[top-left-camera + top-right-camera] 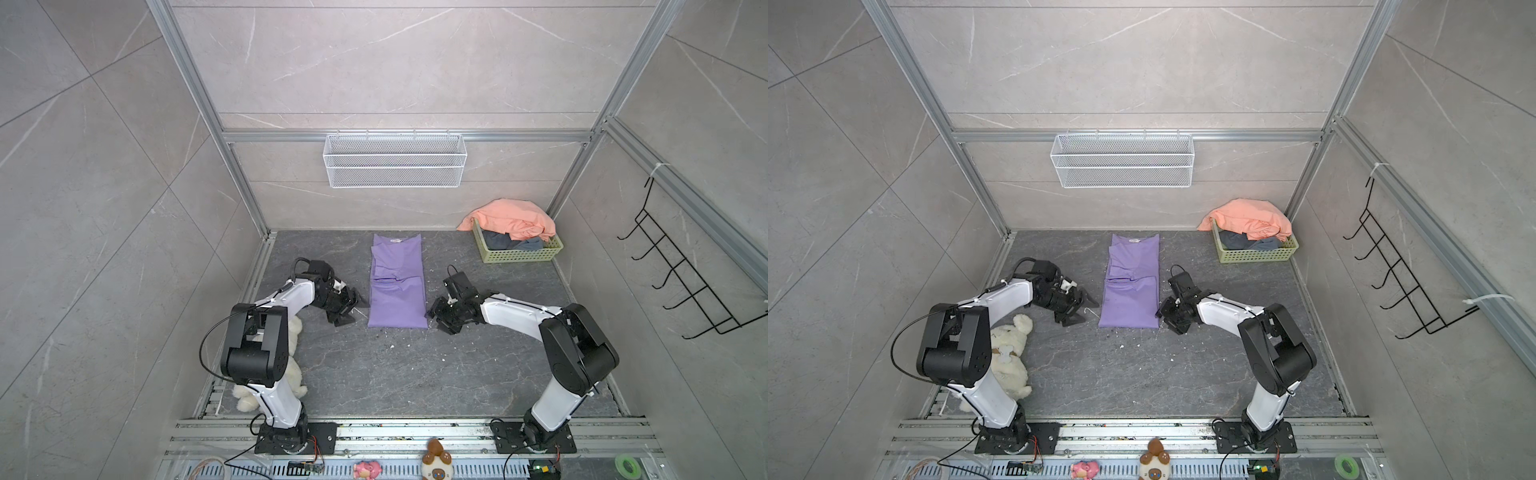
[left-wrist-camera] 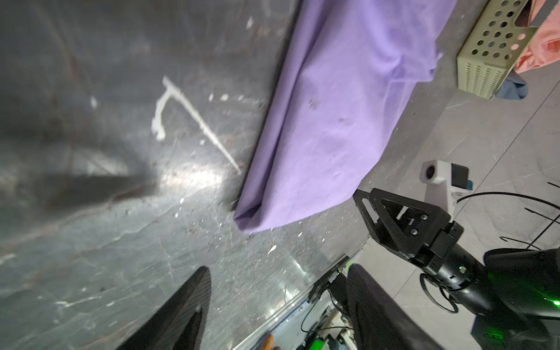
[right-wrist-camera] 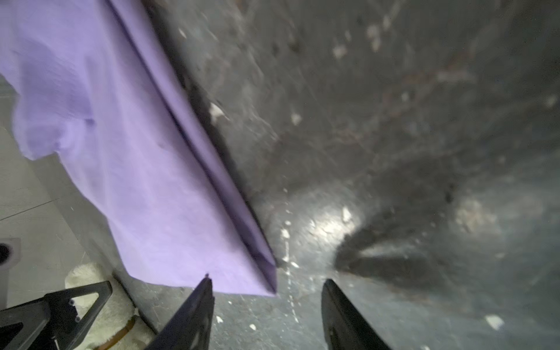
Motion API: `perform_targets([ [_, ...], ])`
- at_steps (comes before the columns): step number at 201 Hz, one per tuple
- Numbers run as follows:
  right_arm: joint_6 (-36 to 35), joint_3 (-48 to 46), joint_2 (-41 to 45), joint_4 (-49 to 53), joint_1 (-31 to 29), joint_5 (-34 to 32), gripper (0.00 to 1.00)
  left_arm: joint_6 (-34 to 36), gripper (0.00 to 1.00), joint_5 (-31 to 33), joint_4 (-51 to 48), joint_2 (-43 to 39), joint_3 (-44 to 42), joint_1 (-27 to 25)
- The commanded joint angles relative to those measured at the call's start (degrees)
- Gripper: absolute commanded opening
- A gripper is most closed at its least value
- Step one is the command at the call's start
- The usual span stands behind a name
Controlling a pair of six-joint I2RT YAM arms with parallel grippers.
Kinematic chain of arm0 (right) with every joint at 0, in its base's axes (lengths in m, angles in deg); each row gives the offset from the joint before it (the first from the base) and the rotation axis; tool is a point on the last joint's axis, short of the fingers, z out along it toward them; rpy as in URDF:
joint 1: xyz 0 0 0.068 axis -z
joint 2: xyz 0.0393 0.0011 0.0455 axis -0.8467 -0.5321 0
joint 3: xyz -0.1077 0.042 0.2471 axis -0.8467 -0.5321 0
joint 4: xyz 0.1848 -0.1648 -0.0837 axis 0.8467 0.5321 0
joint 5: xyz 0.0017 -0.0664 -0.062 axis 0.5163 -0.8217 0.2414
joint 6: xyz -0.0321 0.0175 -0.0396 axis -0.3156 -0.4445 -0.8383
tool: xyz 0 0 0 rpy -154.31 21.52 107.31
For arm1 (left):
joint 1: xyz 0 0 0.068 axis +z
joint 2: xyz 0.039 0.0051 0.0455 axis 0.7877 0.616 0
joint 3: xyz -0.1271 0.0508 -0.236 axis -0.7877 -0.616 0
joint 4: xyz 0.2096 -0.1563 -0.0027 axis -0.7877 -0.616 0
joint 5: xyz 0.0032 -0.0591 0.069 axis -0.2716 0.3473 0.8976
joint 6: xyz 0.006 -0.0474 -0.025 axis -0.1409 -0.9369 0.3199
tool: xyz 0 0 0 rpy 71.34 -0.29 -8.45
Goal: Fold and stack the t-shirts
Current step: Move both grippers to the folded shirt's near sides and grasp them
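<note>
Grey walls (image 1: 395, 62) ring dark tabletop (image 1: 395, 374), lilac tee (image 1: 397, 291) between left end effector (image 1: 353, 311) and right end effector (image 1: 436, 319), both released.

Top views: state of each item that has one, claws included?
purple t-shirt: folded into a narrow strip, lying flat, unheld
green basket: upright, full
salmon-orange t-shirt: crumpled, heaped over the green basket's rim
grey t-shirt: crumpled inside the green basket
left claw: open, empty
right claw: open, empty
white wire basket: wall-hung, empty
plush dog: lying flat, partly hidden
</note>
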Motion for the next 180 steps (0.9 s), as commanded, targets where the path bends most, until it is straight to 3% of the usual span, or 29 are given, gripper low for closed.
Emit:
perform_targets([
  [1,5.22,-3.45,0.98,-9.13,-1.78,1.84,0.65,-4.99,0.73,-6.74,5.92,-2.50,-4.18,-0.24],
  [62,8.37,-6.82,-3.47,-15.74,-2.57,1.26,0.65,-9.25,0.71,-8.48,13.17,3.64,-7.92,-1.46],
  [129,9.98,-5.98,-7.37,-16.73,-2.76,0.52,0.56,-12.10,0.54,-6.36,18.81,9.89,-7.09,-1.91],
  [146,9.97,-5.93,-7.71,-16.37,-2.69,-0.18,0.50,-12.74,0.43,-5.28,19.41,10.61,-6.86,-1.96],
  [180,9.42,-4.63,-9.42,-16.66,-2.75,-0.23,0.25,-14.52,0.27,-4.28,22.22,12.17,-5.83,-1.78],
])
